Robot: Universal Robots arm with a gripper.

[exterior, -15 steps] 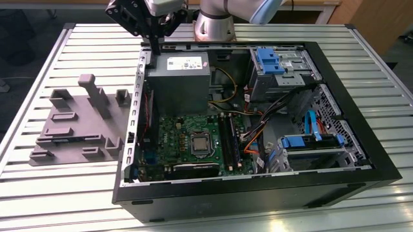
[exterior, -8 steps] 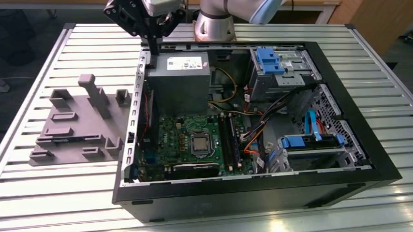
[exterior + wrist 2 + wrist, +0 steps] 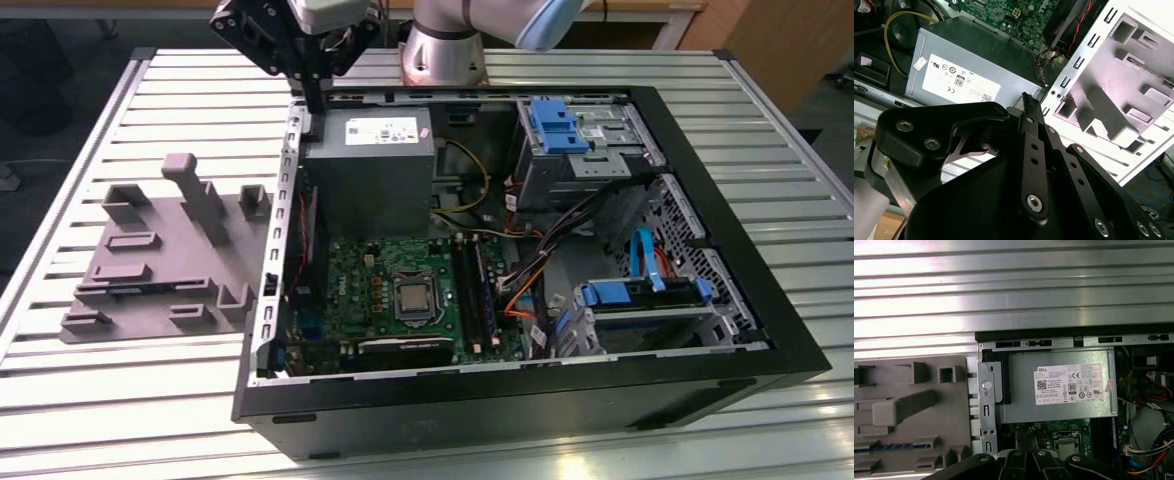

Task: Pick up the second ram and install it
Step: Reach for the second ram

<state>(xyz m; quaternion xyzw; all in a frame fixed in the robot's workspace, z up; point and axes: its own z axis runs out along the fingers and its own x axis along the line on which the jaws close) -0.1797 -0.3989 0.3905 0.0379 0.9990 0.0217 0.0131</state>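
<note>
A grey power supply (image 3: 1059, 412) sits inside the open case (image 3: 1054, 335), beside a grey fixture (image 3: 909, 410) on the slatted table (image 3: 1004, 290).

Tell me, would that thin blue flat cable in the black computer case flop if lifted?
Probably floppy: the thin blue flat cable bends in a loose curve. Likely light, being so thin. It might tug back, since it runs to the blue plastic drive bracket.

Probably a robotics lab: slatted aluminium bench (image 3: 107, 400), open computer case (image 3: 534, 405), grey fixture (image 3: 147, 260)
</note>
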